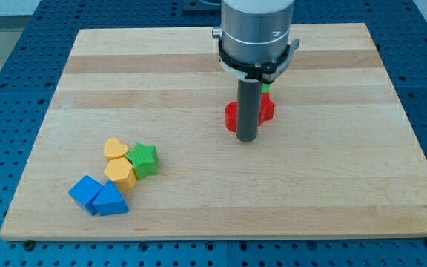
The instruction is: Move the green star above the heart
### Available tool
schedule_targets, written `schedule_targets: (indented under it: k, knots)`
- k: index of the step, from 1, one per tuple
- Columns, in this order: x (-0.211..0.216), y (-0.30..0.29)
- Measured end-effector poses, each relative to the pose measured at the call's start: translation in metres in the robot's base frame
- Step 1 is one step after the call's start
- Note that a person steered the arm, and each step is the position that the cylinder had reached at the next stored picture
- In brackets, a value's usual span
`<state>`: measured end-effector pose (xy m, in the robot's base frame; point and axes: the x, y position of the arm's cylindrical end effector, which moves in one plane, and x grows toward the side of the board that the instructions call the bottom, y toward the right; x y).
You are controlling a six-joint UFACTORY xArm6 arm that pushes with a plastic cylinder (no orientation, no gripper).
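**Green star sits well apart from the tip; plan a long approach**

Green star lies in the cluster at the view's lower left, touching the yellow heart on its left and the yellow hexagon-like block just below that. Two blue blocks sit further down. Your tip stands near the board's middle, right in front of a red block; a second red block and a sliver of green show behind the rod.

There are no jaws on this rig, only the bare rod, so nothing is held.

To do this well, bring the tip round to the star's lower right side, clear of the yellow blocks, then push up and leftward in short strokes so the star slides round above the heart. Push through the star's centre, or it will likely spin off and nudge the heart.
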<state>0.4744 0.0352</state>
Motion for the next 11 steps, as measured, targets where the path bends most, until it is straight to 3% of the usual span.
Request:
schedule_targets:
  k: [2,4,8,11]
  knots:
    - [0.094,-0.028]
    - [0.110,-0.105]
    - [0.059,-0.146]
    - [-0.033,-0.163]
